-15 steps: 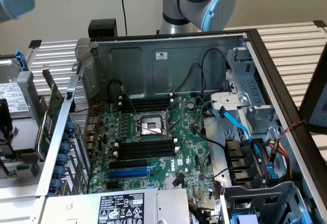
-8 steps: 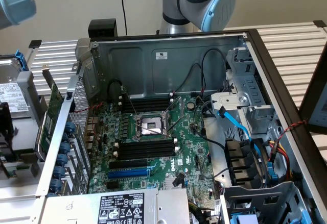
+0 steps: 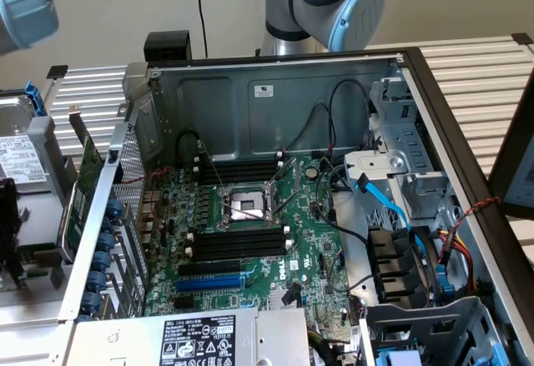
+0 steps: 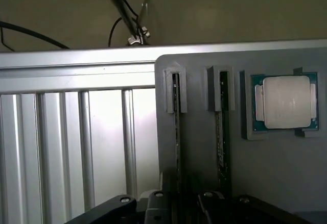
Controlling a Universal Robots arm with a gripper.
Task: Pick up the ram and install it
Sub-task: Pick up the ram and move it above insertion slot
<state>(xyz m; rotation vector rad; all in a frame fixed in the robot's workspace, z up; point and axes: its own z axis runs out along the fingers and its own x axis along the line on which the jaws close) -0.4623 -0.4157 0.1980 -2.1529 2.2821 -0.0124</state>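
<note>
Two ram sticks stand on edge in a grey holder [image 4: 204, 168] on a ribbed metal table. My gripper [image 4: 178, 202] sits low over the ram [image 4: 177, 132] that is farther from the CPU, with its dark body straddling that stick's end. The other ram stick [image 4: 223, 132] stands in the slot between that one and the CPU. In the exterior view the open computer case [image 3: 275, 99] shows the motherboard [image 3: 309, 249] with black memory slots [image 3: 238, 245] on either side of the CPU socket [image 3: 246, 205].
A CPU chip [image 4: 286, 102] lies in a recess of the holder beside the sticks. A green expansion card [image 3: 83, 191] stands outside the case at the exterior view's left. Blue cables [image 3: 392, 208], drive bays and a power supply [image 3: 200, 341] crowd the case. The arm's joint [image 3: 342, 3] rises behind it.
</note>
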